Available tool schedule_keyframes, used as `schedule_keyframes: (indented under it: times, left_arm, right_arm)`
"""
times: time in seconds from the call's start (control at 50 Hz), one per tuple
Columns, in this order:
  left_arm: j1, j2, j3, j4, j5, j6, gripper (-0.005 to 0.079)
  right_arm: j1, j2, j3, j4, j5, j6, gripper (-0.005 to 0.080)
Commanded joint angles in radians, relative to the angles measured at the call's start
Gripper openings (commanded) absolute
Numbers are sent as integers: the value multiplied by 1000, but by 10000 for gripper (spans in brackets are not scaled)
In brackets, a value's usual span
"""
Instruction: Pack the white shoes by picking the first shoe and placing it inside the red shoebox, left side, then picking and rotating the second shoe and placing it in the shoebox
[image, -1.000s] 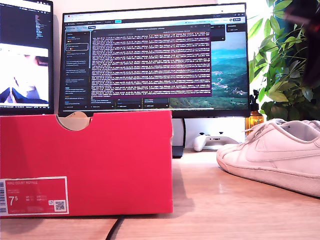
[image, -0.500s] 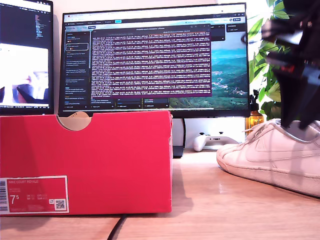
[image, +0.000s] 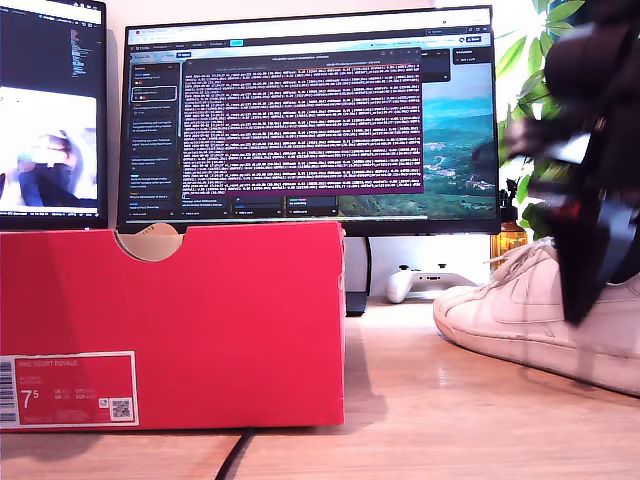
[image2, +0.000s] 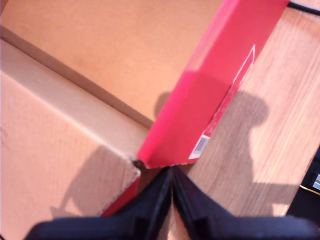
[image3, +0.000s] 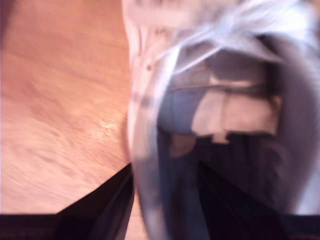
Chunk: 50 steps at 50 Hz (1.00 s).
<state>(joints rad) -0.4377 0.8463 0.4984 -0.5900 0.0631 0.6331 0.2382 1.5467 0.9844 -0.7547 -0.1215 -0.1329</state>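
The large bright red cardboard shoebox (image: 170, 325) with a half-round notch in its top edge and a white-bordered label at its lower left fills the lower left of the exterior view, standing on the light wooden counter (image: 420, 410). At the lower right of that view one white low-top leather sneaker (image: 510, 310) with white laces lies on the counter, toe pointing toward the box and well apart from it. My second end effector (image3: 165, 200) comes down over the sneaker's collar as a dark, motion-blurred shape at the exterior view's right edge; in the second wrist view one dark finger (image3: 100, 210) sits outside the shoe's side wall and the other lies inside the opening, so the jaws are spread astride the collar edge, though blur hides whether they touch it. My first end effector (image2: 172, 182) hangs just above a corner of the red shoebox (image2: 215, 90), its black fingers pressed together and holding nothing, with the bare brown cardboard interior below. Behind the box stand two lit monitors (image: 310, 120), a white game controller (image: 430, 282) and a leafy green plant (image: 560, 110).
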Motion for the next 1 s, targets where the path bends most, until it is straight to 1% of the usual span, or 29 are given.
schedule_keyframes:
  times: [0.0, 0.04, 0.08, 0.16, 0.2, 0.22, 0.32, 0.5, 0.6, 0.8, 0.9, 0.98]
  left_arm:
    - [-2, 3, 14, 14, 8, 2, -19]
    - [-2, 3, 14, 14, 8, -2, -19]
    - [-2, 3, 14, 14, 8, -5, -19]
    - [-2, 3, 14, 14, 8, -5, -19]
    - [-2, 3, 14, 14, 8, -5, -19]
    - [-2, 3, 14, 14, 8, -5, -19]
    - [-2, 3, 14, 14, 8, -5, -19]
    - [-2, 3, 14, 14, 8, -5, -19]
    - [-2, 3, 14, 14, 8, -4, -19]
    - [-2, 3, 14, 14, 7, -4, -19]
    - [-2, 3, 14, 15, 7, -4, -19]
    - [-2, 3, 14, 15, 8, -4, -19]
  right_arm:
    - [4, 27, 1, -10, 0, -2, 350]
    - [4, 32, 1, -10, 1, -2, 317]
    - [4, 34, 1, -5, 1, -2, 244]
    - [4, 34, 2, 9, 1, 2, -22]
    - [4, 34, 2, 13, 0, 5, 1]
    - [4, 34, 2, 13, 0, 6, -12]
    - [10, 34, 24, -2, 0, 31, -13]
    - [54, 25, 159, -99, -1, 116, -13]
    - [91, 12, 250, -145, -13, 189, -13]
    - [172, 6, 401, -199, -73, 319, -13]
    - [223, 6, 451, -179, -84, 363, -13]
    - [262, 6, 481, -144, -96, 439, -13]
